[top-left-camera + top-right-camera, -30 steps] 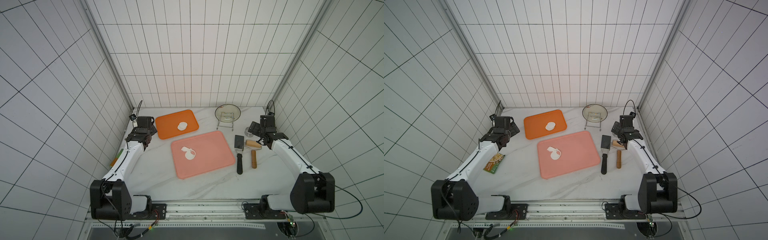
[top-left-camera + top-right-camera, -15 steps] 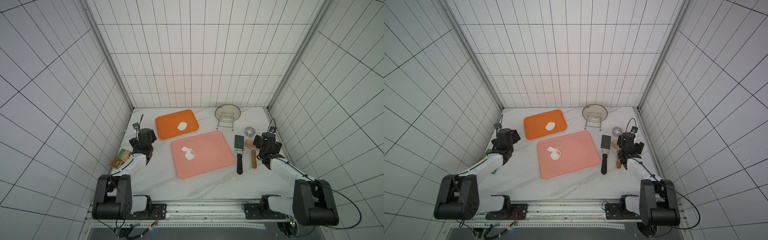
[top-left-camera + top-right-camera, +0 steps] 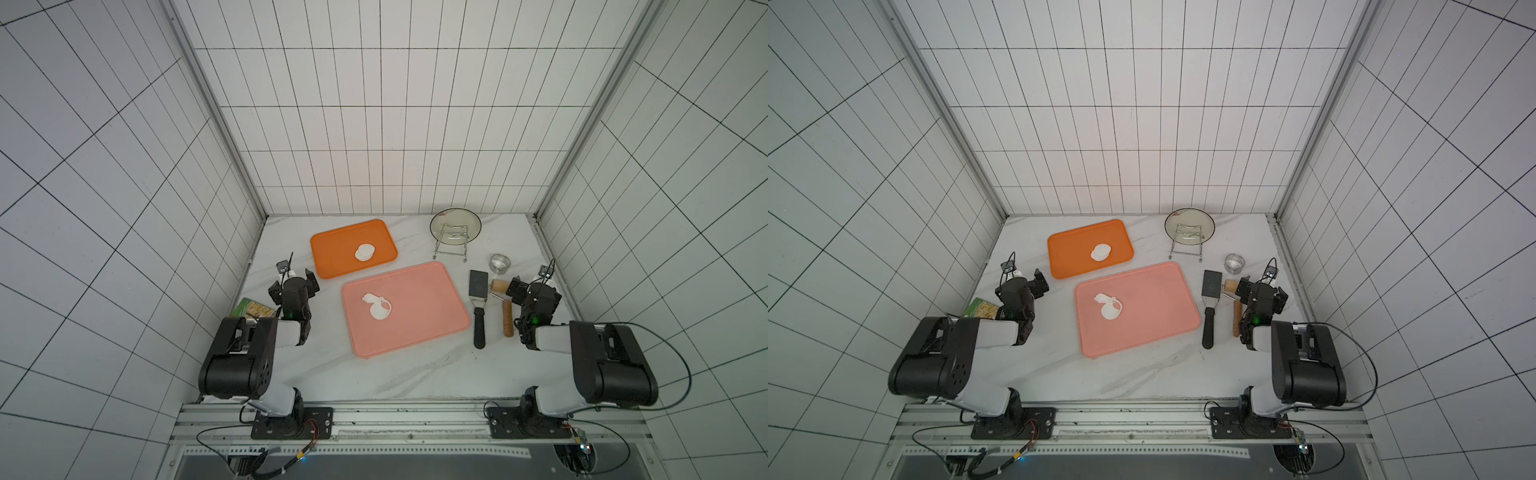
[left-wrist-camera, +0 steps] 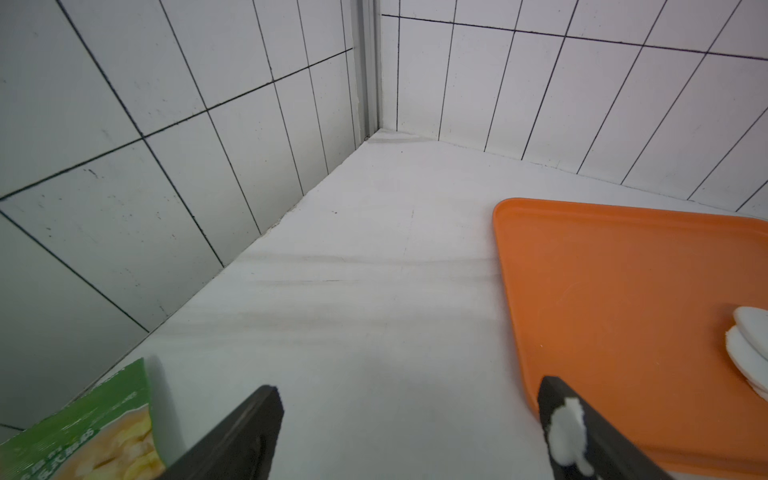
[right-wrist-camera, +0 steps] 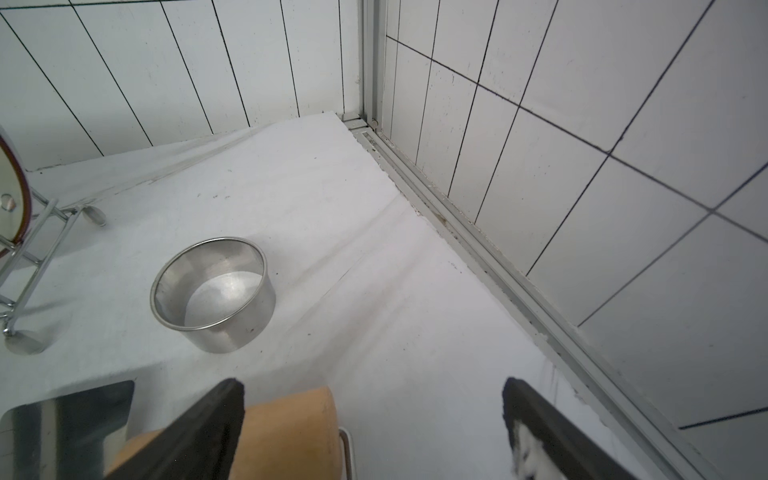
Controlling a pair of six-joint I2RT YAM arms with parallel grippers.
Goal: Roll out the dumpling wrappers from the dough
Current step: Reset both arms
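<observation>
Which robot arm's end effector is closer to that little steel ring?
Right. The right end effector hovers by the wooden roller, just short of the steel ring. The left end effector sits across the table, beside the orange tray.

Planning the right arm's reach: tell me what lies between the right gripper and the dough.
Both top views show the wooden roller, then the black spatula, then bare pink tray before the dough.

Twin high views down onto the whole table; two low, close wrist views toward back corners.
</observation>
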